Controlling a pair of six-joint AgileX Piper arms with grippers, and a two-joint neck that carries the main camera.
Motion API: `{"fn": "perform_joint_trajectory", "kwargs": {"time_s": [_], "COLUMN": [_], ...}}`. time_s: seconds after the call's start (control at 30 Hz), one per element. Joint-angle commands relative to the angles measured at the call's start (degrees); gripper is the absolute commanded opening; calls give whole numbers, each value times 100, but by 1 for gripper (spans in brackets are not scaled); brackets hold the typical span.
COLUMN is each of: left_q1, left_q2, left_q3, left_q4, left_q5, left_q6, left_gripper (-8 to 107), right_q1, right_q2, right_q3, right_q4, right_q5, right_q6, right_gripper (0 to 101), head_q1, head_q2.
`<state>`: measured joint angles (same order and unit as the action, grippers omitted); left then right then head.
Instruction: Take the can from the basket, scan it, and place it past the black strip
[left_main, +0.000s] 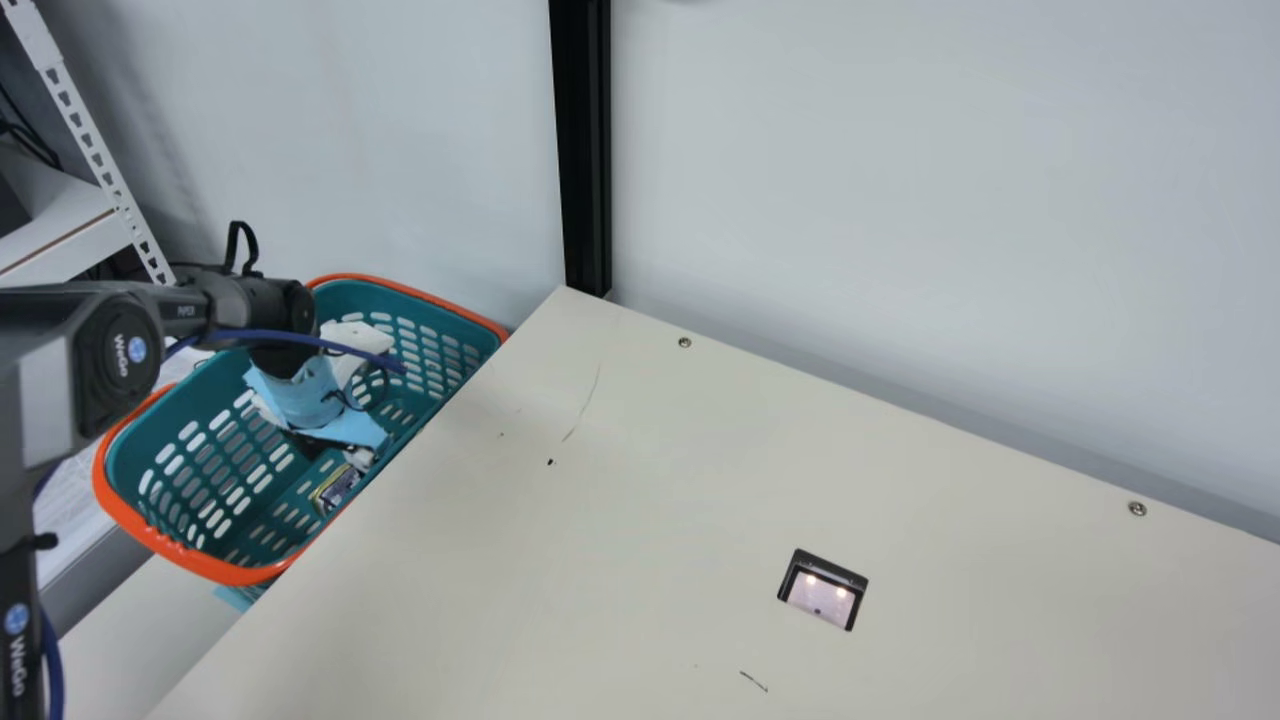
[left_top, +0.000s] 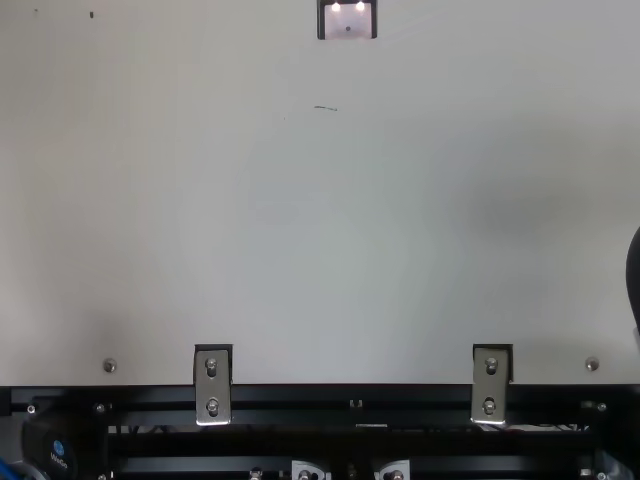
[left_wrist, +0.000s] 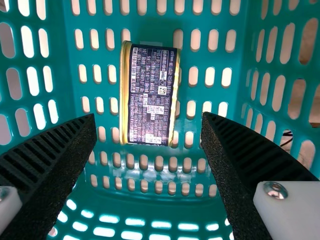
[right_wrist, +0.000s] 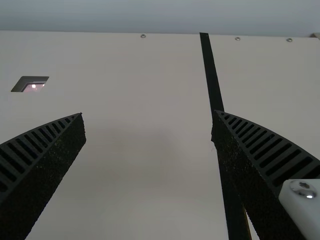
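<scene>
Partly hidden at main view's nine o'clock, left gripper (left_main: 305, 395) gapes in basket (left_main: 222, 573); right gripper (right_wrist: 148, 115) open; wall (left_main: 900, 170) behind table (left_main: 600, 560), one o'clock.

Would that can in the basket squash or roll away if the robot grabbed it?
The can is probably stiff: its gold rims look straight, with no visible dents. Its printed face looks flat, so I'd expect little rolling.
</scene>
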<state>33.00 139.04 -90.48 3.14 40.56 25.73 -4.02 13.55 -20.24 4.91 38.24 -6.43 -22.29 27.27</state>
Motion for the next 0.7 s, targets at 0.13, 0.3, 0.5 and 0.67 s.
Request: {"fn": "perform_joint_trajectory", "kwargs": {"time_s": [0.13,0.3,0.5,0.67], "left_q1": [19,31,24,16], "left_q2": [110,161,296,542], "left_q3": [-153,-234,-309,-400], "left_q4": [-43,-78,-127,-142], "left_q5": [87,123,86,-23], "left_q6": [-13,-3,24,35], "left_gripper": [90,90,90,90], "right_q1": [0,0,0,0], "right_q2": [0,0,0,0], "right_q3": [0,0,0,0], "right_q4": [0,0,0,0], "right_q5": [0,0,0,0], "right_q6": [0,0,0,0], "right_gripper": [101,101,101,101], "head_q1": [-244,-244,-244,-244], "head_q2": [102,102,102,102]}}
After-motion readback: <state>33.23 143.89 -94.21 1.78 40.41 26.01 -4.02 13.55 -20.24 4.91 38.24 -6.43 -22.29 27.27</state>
